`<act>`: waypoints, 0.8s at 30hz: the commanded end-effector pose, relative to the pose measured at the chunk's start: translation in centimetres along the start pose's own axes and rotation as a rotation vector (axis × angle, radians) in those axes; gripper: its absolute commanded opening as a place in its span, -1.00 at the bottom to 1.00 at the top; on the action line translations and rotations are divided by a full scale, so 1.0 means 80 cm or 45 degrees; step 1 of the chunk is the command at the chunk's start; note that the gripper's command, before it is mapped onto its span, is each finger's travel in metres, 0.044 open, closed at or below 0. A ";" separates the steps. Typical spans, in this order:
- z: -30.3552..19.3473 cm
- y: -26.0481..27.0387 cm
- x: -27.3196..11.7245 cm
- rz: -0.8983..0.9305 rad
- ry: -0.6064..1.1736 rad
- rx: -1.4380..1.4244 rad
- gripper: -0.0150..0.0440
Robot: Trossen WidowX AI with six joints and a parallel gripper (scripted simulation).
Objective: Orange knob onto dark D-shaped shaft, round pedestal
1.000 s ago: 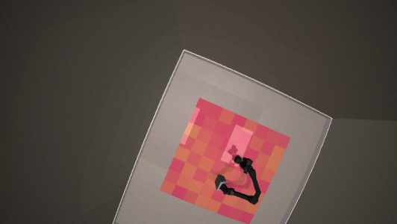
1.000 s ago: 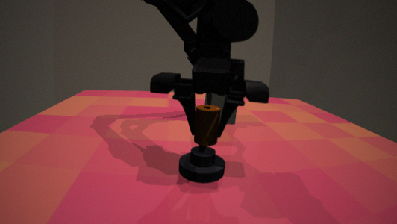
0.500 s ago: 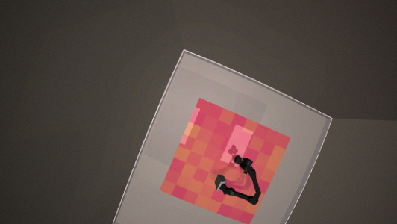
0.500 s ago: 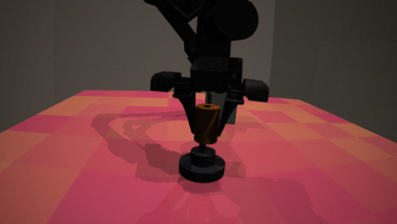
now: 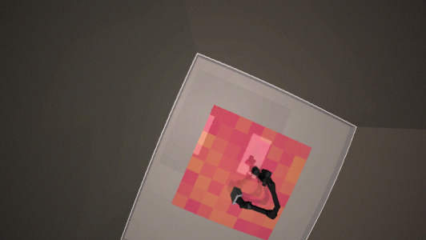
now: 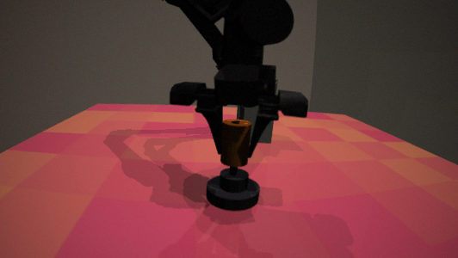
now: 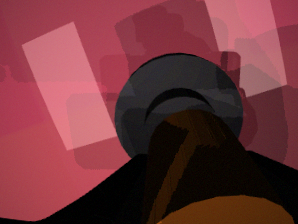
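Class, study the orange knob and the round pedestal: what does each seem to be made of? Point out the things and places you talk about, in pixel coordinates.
Orange knob [image 6: 235,144] [image 7: 192,175]: probably smooth plastic, slightly glossy; its top rim catches light. Painted metal is possible.
Round pedestal [image 6: 232,199] [image 7: 165,75]: dark grey, fairly matt, perhaps plastic or coated metal.

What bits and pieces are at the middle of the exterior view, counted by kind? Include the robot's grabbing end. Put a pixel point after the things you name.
Orange knob [image 6: 235,144] [image 7: 172,175]: 1
Round pedestal [image 6: 232,199] [image 7: 150,82]: 1
Dark shaft [image 6: 233,170]: 1
Pincer [image 6: 236,156], shut on the knob: 1
Total: 4

Orange knob [image 6: 235,144] [image 7: 192,165] above pedestal [image 6: 232,199] [image 7: 165,75] (shaft [image 6: 233,170] between).
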State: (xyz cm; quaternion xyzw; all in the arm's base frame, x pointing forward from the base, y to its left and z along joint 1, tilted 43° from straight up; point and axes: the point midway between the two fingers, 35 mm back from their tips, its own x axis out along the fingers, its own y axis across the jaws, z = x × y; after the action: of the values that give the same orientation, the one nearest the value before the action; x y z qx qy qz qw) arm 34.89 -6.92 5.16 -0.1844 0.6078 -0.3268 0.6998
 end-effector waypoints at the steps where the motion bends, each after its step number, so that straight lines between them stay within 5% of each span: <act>1: 0.004 0.001 -0.001 0.000 -0.009 -0.004 -0.49; 24: -0.004 0.003 -0.001 0.000 -0.008 -0.004 -0.49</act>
State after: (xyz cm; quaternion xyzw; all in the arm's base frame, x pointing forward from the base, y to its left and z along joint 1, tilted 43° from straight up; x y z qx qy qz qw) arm 34.71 -6.79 4.74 -0.1872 0.6095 -0.3247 0.6986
